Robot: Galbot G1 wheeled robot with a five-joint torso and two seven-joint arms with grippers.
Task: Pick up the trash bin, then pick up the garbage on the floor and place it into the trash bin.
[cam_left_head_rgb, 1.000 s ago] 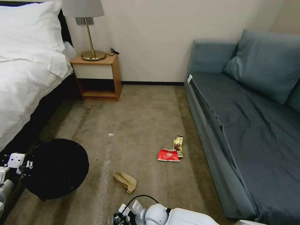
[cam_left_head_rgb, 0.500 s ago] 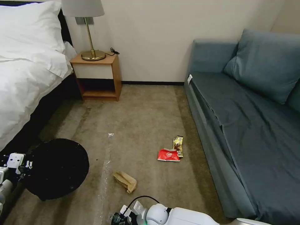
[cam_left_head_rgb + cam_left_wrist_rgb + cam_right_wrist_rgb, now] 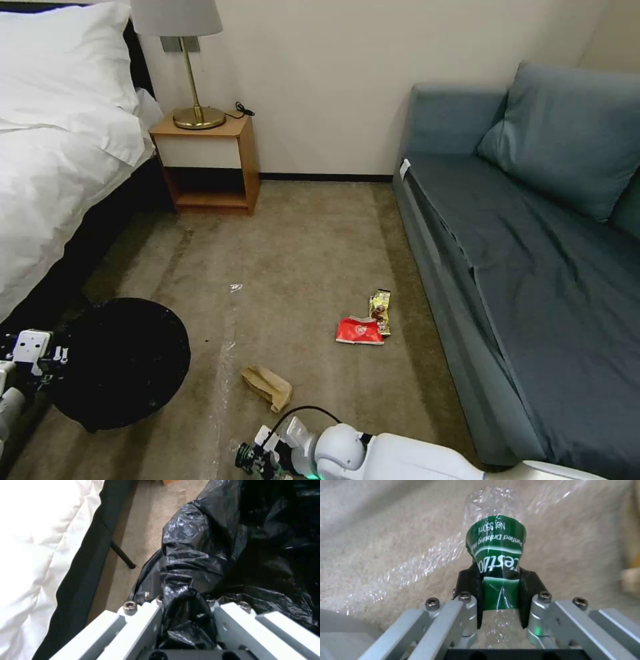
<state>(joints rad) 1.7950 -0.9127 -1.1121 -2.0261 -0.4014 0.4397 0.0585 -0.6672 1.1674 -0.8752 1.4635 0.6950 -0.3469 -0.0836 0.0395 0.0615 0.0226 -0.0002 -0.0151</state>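
Right gripper is pinching the clear bottle across its green label just above the floor, thin walls buckling, likely light and slippery; left gripper is clamping the trash bin by its soft bag-lined rim beside the bed.

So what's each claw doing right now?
Left claw: shut on the bin liner.
Right claw: shut on the bottle.

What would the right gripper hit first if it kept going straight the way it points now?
Probably the carpet. The right gripper is shut on the bottle, which sticks out ahead of its fingers, so the bottle's far end would likely touch first; depth is unclear.
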